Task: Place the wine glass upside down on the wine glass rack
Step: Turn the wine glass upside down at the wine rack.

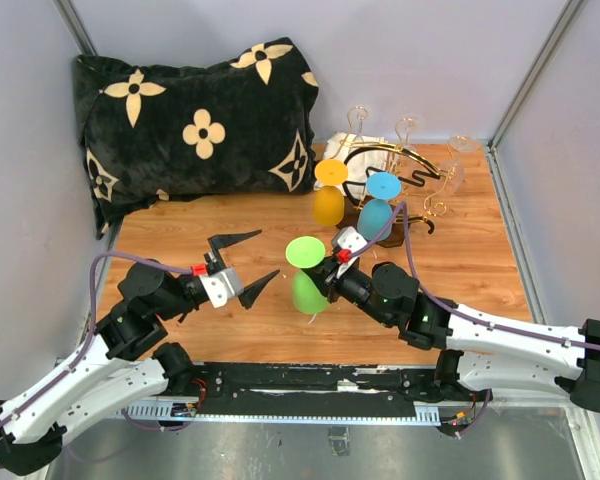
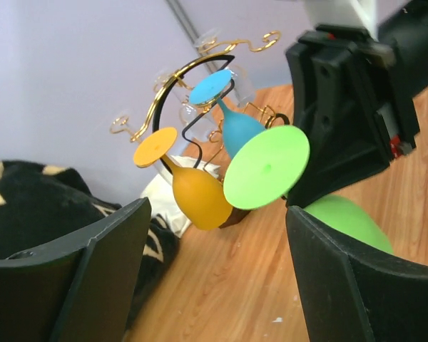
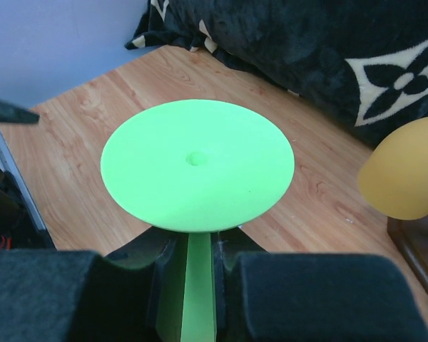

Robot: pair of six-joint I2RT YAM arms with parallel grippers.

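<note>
A lab test cell: plain pale walls point(image 1: 430, 60) on metal posts point(image 1: 530, 75) box in a wooden table point(image 1: 470, 260), with a mounting rail point(image 1: 310, 385) at the table's near edge.

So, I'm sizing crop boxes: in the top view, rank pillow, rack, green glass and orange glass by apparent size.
pillow
wine glass rack
green wine glass and orange glass look alike, so tied

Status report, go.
Left gripper open, empty. Right gripper shut on green wine glass stem, foot up. Wine glass rack ahead; orange glass, blue glass already hanging nearside.
</note>
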